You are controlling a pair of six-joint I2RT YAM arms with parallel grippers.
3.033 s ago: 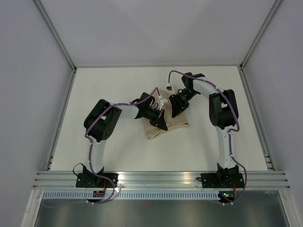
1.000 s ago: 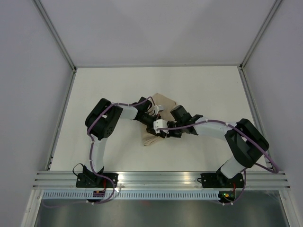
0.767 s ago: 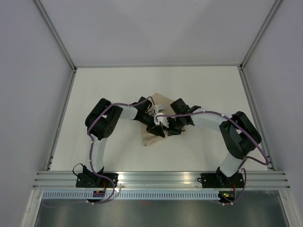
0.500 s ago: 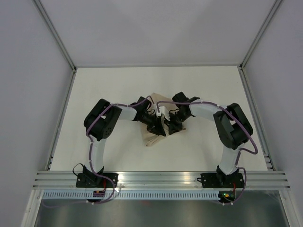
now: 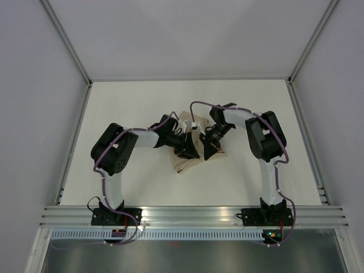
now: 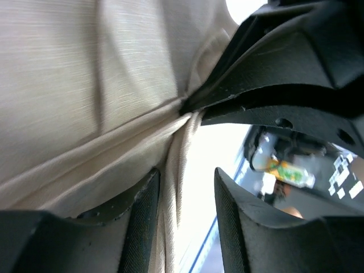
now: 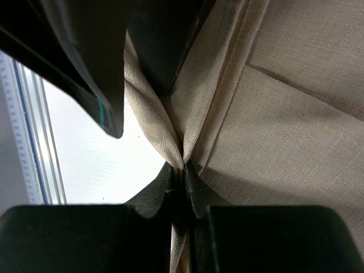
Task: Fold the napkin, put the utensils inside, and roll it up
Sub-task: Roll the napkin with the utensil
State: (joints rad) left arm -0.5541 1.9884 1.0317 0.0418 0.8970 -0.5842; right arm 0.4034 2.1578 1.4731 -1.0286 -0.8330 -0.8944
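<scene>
We see the napkin [image 5: 182, 165] bunched at the middle of the table [image 5: 131, 102] in the top view. It is a creased beige heap running from 12 o'clock down to 7 o'clock under the two tools. The left gripper [image 5: 189, 151] reaches onto it from 9 o'clock and the right gripper [image 5: 209, 150] from 2 o'clock. Their tips sit just beside each other over the cloth.

In the left wrist view we find the left fingers [image 6: 142, 213] spread, with a gap between them. A raised fold of the napkin runs down into that gap along the 9 o'clock finger, and bright table shows through the rest of it. At 2 o'clock in this view the black tip of the right gripper meets the same fold, where the creases gather to a point.

In the right wrist view the right fingers [image 7: 159, 196] are pressed together on a pinch of napkin, and folds fan out from the pinch toward 12 and 3 o'clock. One of the left fingers hangs at 10 o'clock just beside the cloth's edge, with table and a pale rail [image 7: 31, 125] at 9 o'clock
</scene>
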